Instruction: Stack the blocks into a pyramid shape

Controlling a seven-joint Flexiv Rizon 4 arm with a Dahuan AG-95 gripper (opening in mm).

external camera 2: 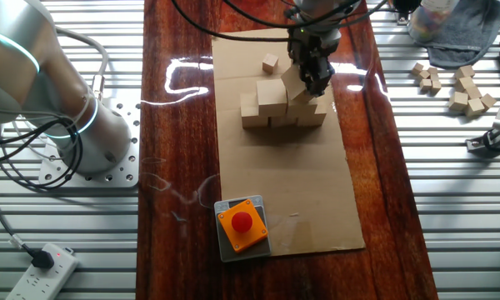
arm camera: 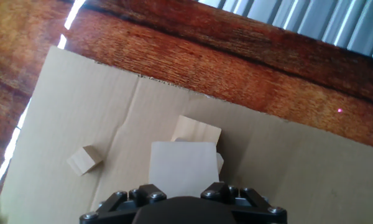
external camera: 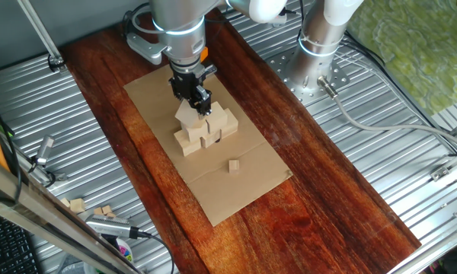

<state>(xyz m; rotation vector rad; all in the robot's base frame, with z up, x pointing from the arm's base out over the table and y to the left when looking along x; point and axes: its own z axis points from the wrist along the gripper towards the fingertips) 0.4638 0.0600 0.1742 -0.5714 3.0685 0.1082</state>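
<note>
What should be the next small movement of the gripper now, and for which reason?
Probably lower slowly and set the held block onto the stack. The gripper grips it tilted just above the other blocks, so levelling it before release seems wise.

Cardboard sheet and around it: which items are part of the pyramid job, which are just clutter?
Job:
- block pile
- block in the gripper, tilted above the pile

Lying about:
- tiny cube on the cardboard
- orange box with red button
- spare wooden bits on the metal top
- power strip
</note>
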